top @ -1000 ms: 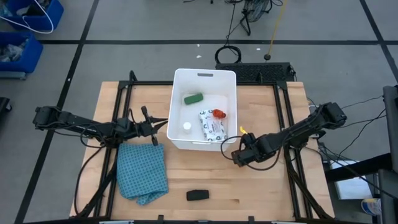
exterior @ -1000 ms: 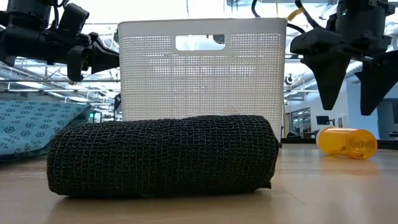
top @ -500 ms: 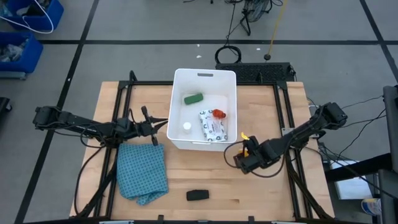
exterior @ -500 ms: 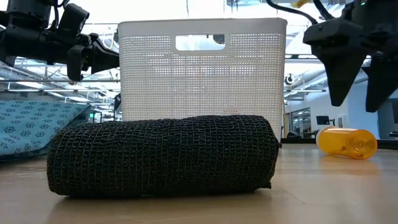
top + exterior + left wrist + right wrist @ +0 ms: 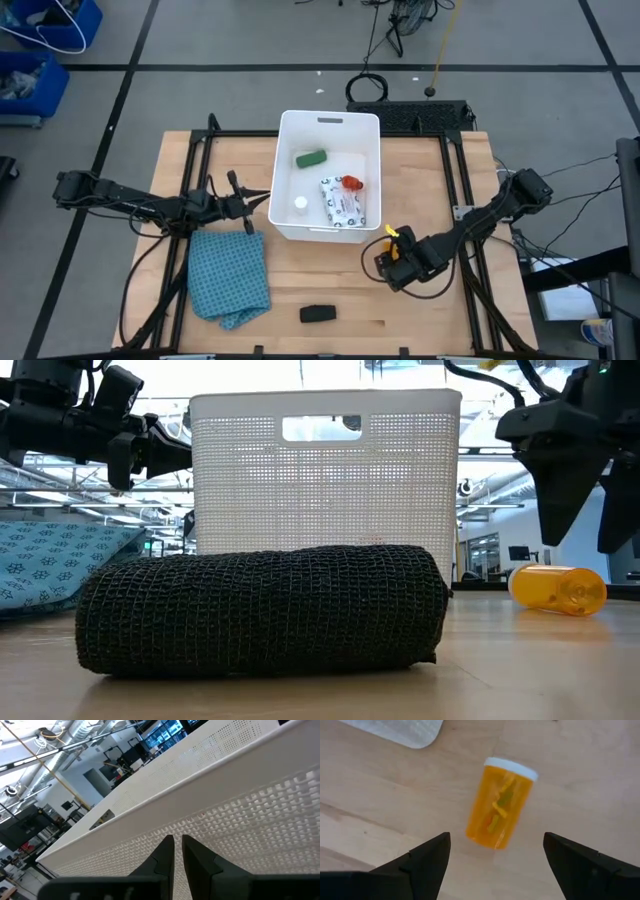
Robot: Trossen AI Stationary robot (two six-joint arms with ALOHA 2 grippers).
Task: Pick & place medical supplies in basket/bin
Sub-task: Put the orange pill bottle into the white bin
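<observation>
an orange pill bottle (image 5: 499, 805) lies on its side on the pale wooden table (image 5: 380, 790), its white cap (image 5: 511, 768) at the end farther from the camera and small yellow and greenish pieces showing through its clear wall. the right gripper (image 5: 496, 857) is above it with its two dark fingers (image 5: 427, 857) spread wide apart, one on each side of the bottle's near end and neither touching it. a rounded corner of the white perforated basket (image 5: 402, 730) shows at the edge of the view, apart from the bottle.
</observation>
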